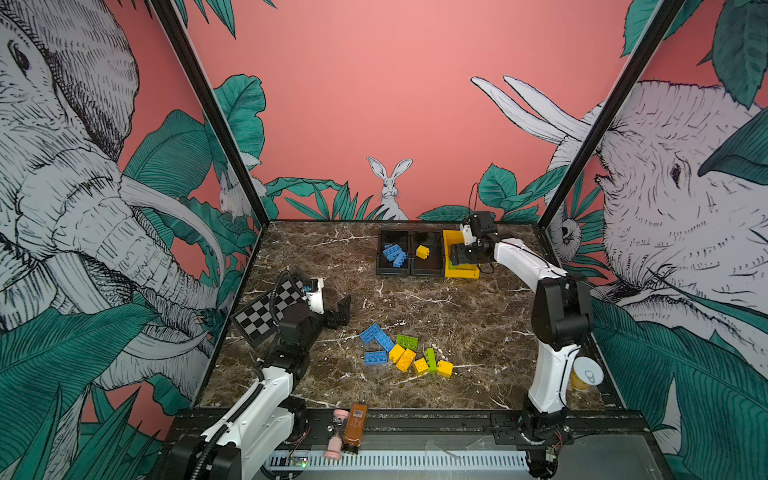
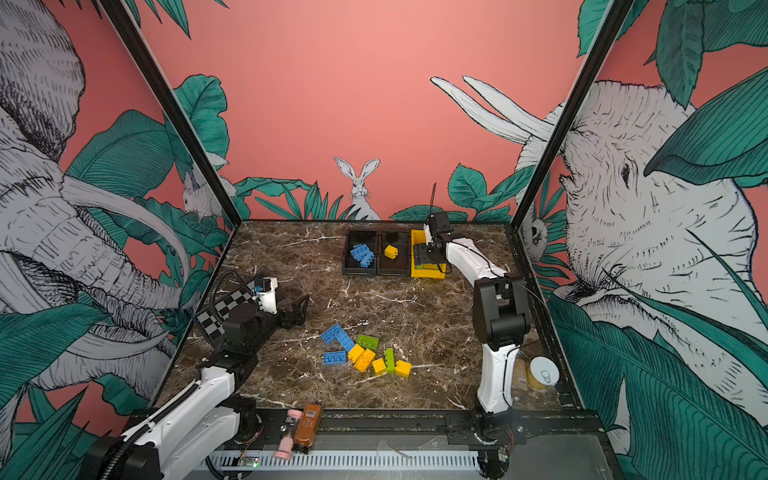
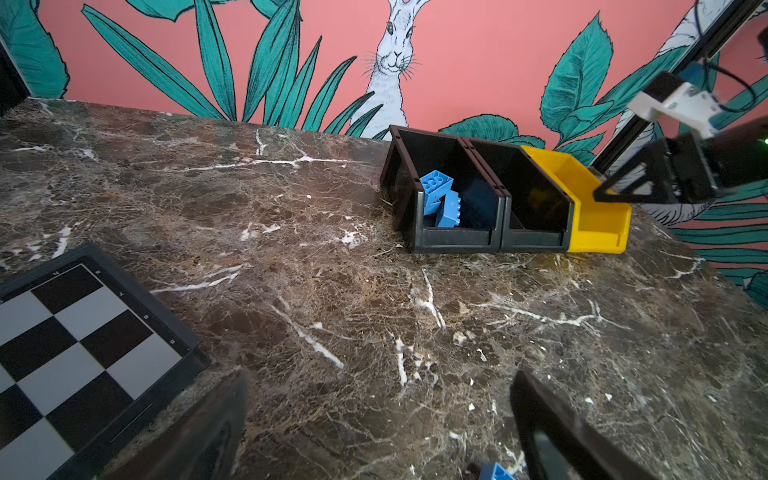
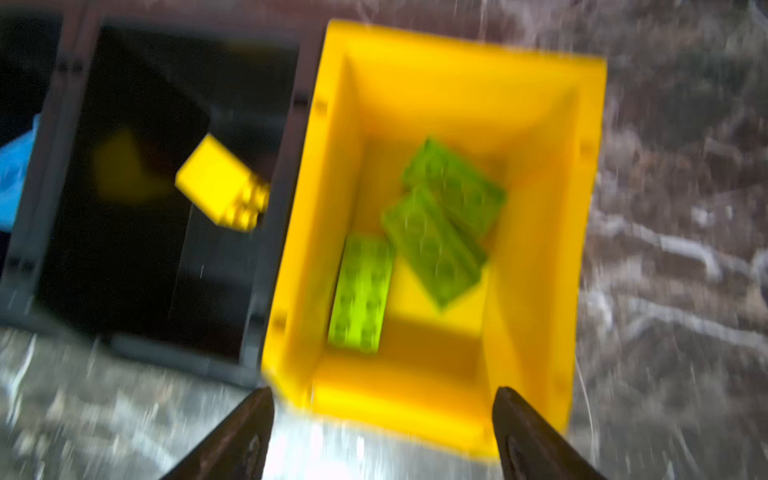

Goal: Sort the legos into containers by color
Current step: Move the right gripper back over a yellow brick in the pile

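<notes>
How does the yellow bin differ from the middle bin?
The yellow bin is yellow, the middle bin black. The yellow bin holds three green bricks, the middle bin one yellow brick. Both are open, rectangular, and stand side by side.

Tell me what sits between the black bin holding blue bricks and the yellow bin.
A second black bin, holding one yellow brick, fills that gap, flush against both neighbours. This shows in both top views.

Left pincer (image 3: 378,376) and right pincer (image 4: 382,392) both gape.
</notes>
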